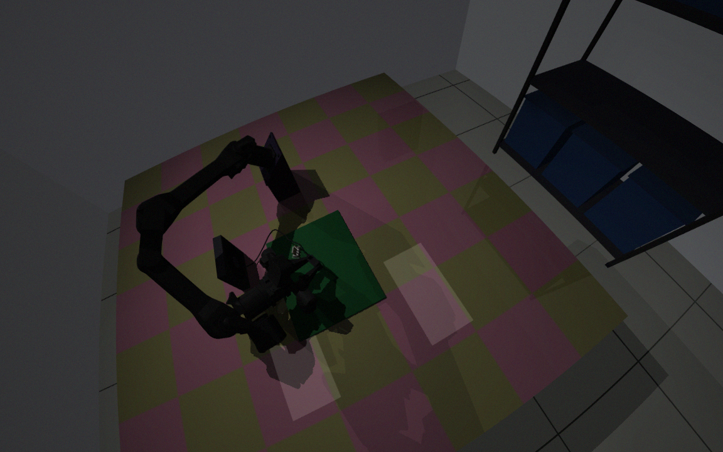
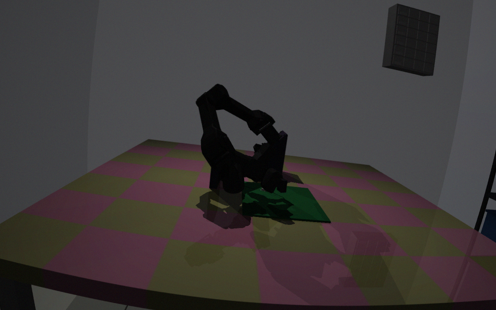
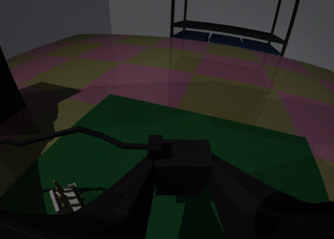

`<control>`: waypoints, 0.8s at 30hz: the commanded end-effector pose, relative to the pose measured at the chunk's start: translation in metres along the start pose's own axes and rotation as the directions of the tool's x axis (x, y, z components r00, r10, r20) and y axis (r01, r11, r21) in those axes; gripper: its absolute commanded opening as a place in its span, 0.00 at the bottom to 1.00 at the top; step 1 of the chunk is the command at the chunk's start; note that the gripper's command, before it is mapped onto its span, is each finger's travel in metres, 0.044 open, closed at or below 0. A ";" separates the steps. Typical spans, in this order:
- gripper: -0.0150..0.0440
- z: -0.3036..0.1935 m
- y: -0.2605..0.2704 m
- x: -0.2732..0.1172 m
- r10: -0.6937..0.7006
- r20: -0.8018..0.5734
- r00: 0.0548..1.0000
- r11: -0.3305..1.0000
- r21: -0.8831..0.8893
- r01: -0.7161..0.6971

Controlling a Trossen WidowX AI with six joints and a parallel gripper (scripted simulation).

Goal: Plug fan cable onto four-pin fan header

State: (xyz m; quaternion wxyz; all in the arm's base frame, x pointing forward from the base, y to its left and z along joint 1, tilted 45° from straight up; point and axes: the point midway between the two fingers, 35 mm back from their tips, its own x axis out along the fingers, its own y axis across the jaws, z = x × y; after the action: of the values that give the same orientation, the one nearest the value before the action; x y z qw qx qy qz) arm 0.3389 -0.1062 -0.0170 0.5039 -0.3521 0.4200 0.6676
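Observation:
My gripper point(image 3: 181, 161) is shut on the fan cable's black plug point(image 3: 188, 153), seen in the wrist view. The plug is over the green board point(image 1: 356, 255) point(image 2: 307, 204) point(image 3: 122, 117). The black cable point(image 3: 101, 137) point(image 1: 274, 230) leaves the plug's left side. The pale four-pin header point(image 3: 66, 197) point(image 1: 295, 251) stands on the board, to the left of the plug and nearer the wrist camera, beside my left finger. Plug and header are apart. A dark upright block point(image 1: 228, 261), which looks like the fan, stands left of the board with the cable running to it. My fingertips are hard to make out in the top and exterior views.
A tall dark panel point(image 1: 282, 174) point(image 2: 283, 154) point(image 3: 8, 89) stands at the arm's base, beyond the board's corner. The checkered table point(image 1: 409, 208) point(image 2: 126, 239) lies under everything. A shelf rack point(image 1: 634, 129) with blue bins point(image 1: 583, 162) point(image 3: 226, 40) stands beyond the table.

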 end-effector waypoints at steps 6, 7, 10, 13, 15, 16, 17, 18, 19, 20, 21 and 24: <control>0.25 -0.008 0.000 0.003 0.003 -0.004 1.000 1.000 -0.005 -0.003; 0.25 -0.009 0.000 0.003 0.003 -0.004 1.000 1.000 -0.005 -0.003; 0.25 -0.011 0.000 0.004 0.003 -0.004 1.000 1.000 -0.005 -0.003; 0.25 -0.013 0.000 0.005 0.003 -0.004 1.000 1.000 -0.005 -0.003; 0.25 -0.014 0.000 0.006 0.003 -0.004 1.000 1.000 -0.005 -0.003; 0.25 -0.015 0.000 0.006 0.003 -0.005 1.000 1.000 -0.005 -0.003; 0.25 -0.016 0.000 0.006 0.003 -0.005 1.000 1.000 -0.005 -0.003; 0.25 -0.017 0.000 0.006 0.003 -0.005 1.000 1.000 -0.005 -0.003; 0.25 -0.017 0.000 0.007 0.003 -0.005 1.000 1.000 -0.005 -0.003; 0.25 -0.018 0.000 0.007 0.003 -0.005 1.000 1.000 -0.005 -0.003; 0.25 -0.019 0.000 0.007 0.003 -0.005 1.000 1.000 -0.005 -0.003; 0.25 -0.021 0.000 0.008 0.003 -0.005 1.000 1.000 -0.005 -0.003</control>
State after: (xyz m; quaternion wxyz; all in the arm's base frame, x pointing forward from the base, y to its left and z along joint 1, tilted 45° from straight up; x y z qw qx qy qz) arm 0.3380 -0.1197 -0.0301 0.5037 -0.3521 0.4204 0.6675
